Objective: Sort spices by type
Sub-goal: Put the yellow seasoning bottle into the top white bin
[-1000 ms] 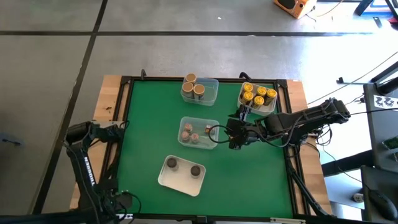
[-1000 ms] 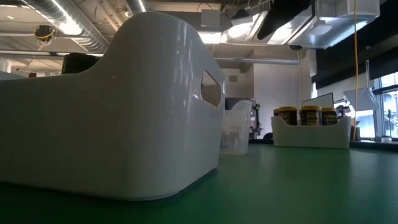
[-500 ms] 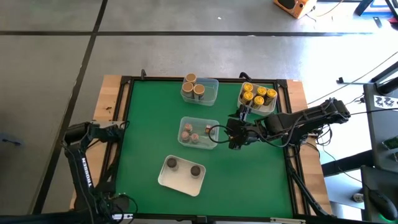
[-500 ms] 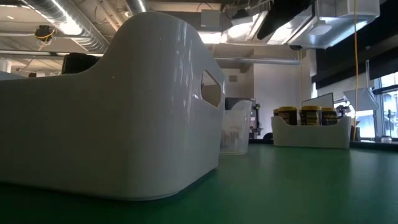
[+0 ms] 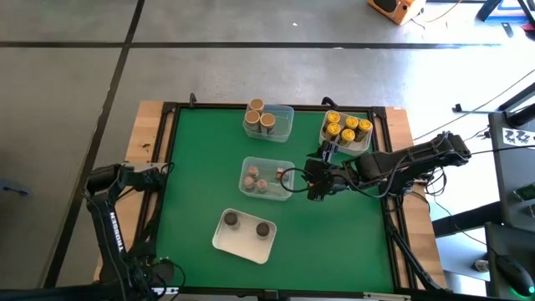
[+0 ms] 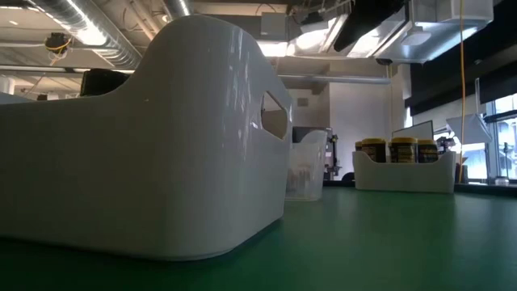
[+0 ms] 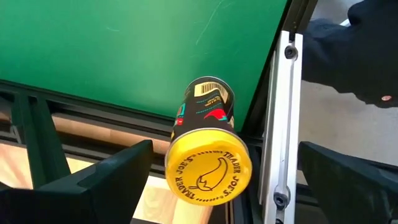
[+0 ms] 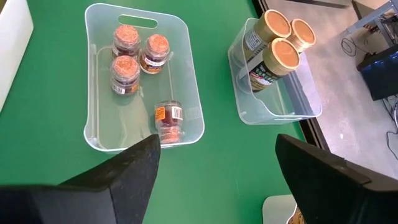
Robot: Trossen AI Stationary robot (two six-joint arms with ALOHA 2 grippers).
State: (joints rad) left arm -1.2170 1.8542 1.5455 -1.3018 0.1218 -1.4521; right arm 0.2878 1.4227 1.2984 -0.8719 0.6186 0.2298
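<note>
A yellow-topped spice jar [image 7: 206,146] stands tilted at the green mat's edge by the black frame, at the table's left side. My left gripper [image 7: 225,149] points down over it, open, a finger on either side and clear of it. In the high view my left gripper [image 5: 159,171] hides that jar. My right gripper [image 5: 316,180] hovers open and holds nothing, just right of the middle clear tray [image 8: 99,81]. That tray holds brownish-topped jars [image 8: 126,67], three upright and one lying on its side [image 8: 168,120].
A clear tray [image 5: 282,124] at the far edge holds three tan-topped jars [image 8: 277,46]. A white tray [image 5: 361,144] at the far right holds yellow-topped jars [image 5: 347,127]. A near white tray [image 5: 242,244] holds two dark-topped jars [image 5: 231,220]. Open green mat lies left and right of it.
</note>
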